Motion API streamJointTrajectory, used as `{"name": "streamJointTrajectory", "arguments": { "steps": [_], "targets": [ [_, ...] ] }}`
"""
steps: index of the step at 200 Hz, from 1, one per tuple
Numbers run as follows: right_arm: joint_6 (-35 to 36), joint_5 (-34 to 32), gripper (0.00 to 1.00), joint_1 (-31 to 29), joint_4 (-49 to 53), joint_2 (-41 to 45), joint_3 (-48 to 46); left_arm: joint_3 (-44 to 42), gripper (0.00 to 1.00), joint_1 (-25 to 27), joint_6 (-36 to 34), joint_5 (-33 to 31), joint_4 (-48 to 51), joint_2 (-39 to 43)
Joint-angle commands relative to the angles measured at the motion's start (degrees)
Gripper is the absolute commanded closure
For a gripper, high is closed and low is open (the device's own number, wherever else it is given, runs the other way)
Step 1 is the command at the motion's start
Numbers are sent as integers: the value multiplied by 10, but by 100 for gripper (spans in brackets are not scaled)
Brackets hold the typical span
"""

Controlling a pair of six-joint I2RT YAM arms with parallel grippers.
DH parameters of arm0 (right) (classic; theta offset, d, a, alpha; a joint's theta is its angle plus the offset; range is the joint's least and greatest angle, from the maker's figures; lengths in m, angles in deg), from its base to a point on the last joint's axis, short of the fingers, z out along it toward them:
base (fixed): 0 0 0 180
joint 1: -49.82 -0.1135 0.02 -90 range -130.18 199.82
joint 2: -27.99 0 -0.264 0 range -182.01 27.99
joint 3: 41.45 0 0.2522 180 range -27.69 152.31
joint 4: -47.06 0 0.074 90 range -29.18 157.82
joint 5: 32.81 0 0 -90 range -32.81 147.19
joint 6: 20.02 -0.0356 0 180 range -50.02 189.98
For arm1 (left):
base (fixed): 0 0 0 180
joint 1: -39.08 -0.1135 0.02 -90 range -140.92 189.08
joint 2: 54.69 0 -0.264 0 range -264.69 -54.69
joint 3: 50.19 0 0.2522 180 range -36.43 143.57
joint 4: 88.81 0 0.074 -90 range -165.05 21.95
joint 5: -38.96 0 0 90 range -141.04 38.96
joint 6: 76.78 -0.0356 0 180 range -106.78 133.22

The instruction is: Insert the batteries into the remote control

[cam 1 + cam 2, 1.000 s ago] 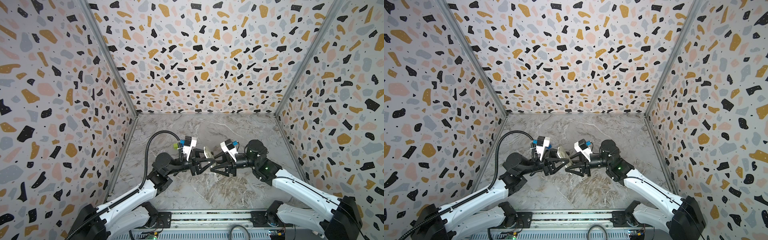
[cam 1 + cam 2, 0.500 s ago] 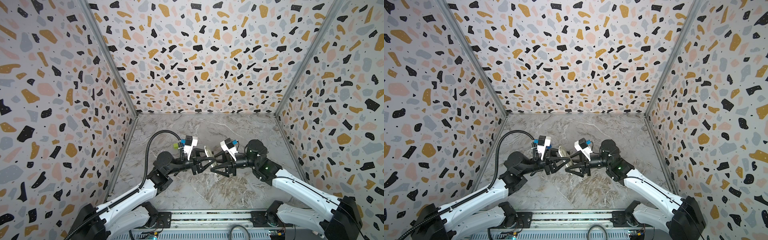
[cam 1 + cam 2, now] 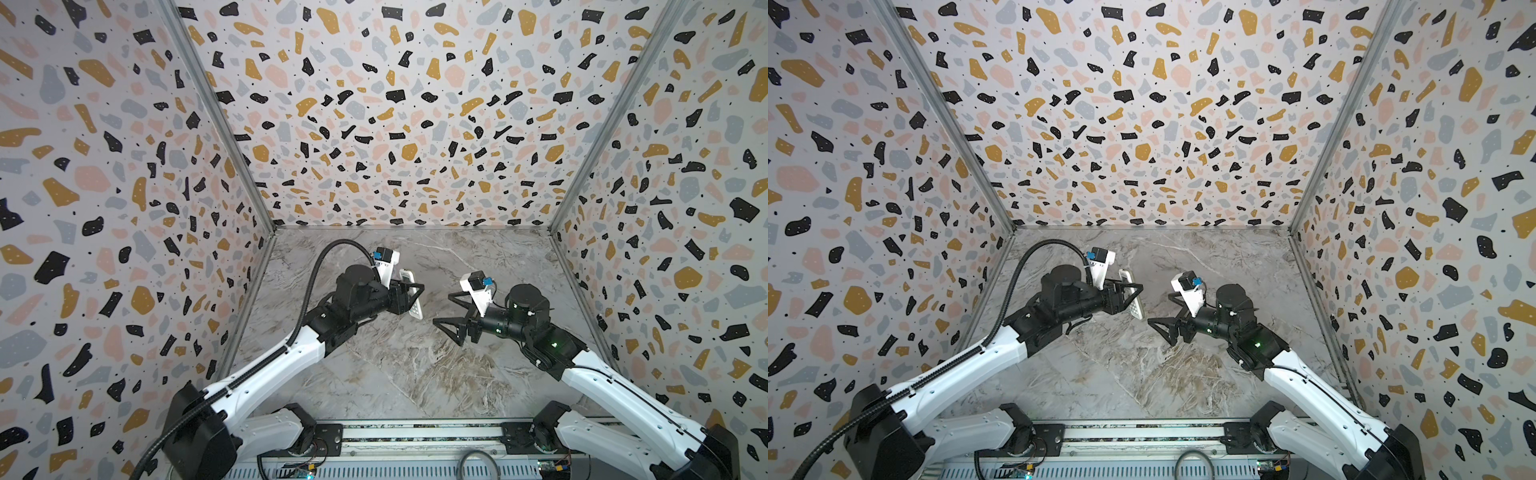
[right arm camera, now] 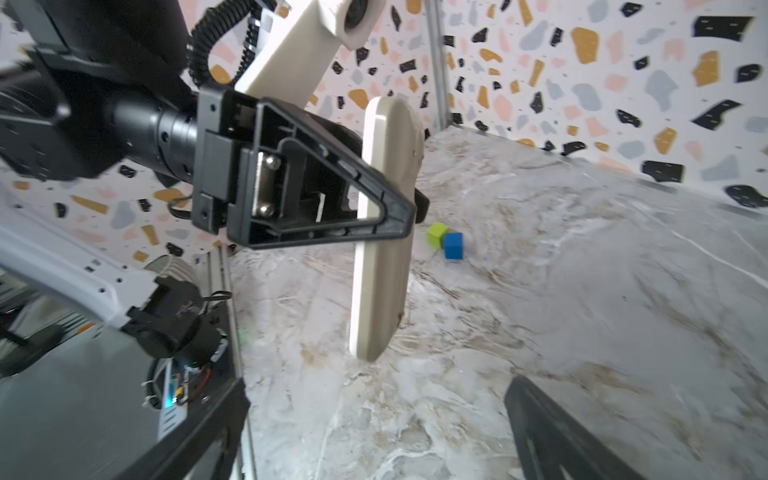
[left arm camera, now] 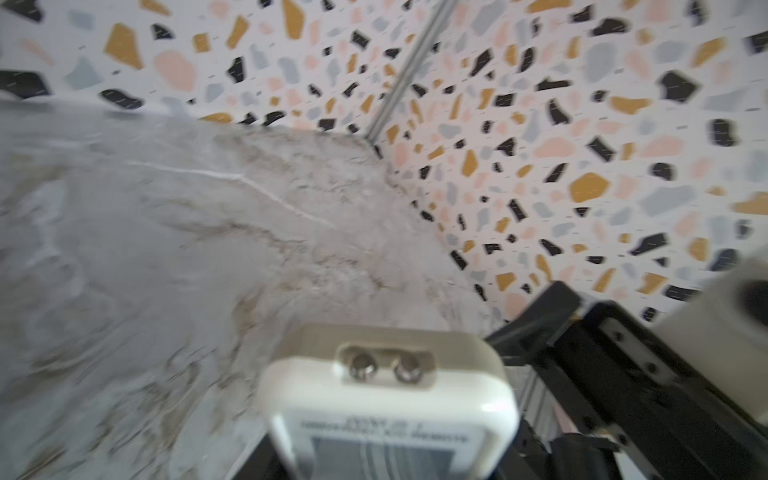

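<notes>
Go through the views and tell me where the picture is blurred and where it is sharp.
Both top views: sharp, evenly lit, walls splayed by the wide lens. Left wrist view: marble floor and wall smeared, the remote control soft, very close to the lens. Right wrist view: left gripper and remote control fairly crisp, the floor nearest the camera streaked.

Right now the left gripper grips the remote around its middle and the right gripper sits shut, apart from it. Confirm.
Wrong on one point: the right gripper is open, jaws spread wide in both top views. The left gripper does grip the remote control around its middle.
</notes>
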State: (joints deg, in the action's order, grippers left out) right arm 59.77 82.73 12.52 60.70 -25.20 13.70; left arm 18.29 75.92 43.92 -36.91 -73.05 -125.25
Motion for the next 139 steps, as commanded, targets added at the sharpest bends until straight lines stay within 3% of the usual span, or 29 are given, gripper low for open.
{"name": "streamJointTrajectory", "arguments": {
  "steps": [1, 47, 139],
  "targets": [
    [30, -118, 1, 1, 76, -4, 0, 46, 93, -8, -8, -77, 113, -39],
    [46, -231, 1, 1, 121, -28, -3, 145, 93, -8, 13, -118, 152, -178],
    [56, -232, 1, 3, 71, -25, -42, 298, 89, -6, 38, -193, 221, -395]
  ]
}}
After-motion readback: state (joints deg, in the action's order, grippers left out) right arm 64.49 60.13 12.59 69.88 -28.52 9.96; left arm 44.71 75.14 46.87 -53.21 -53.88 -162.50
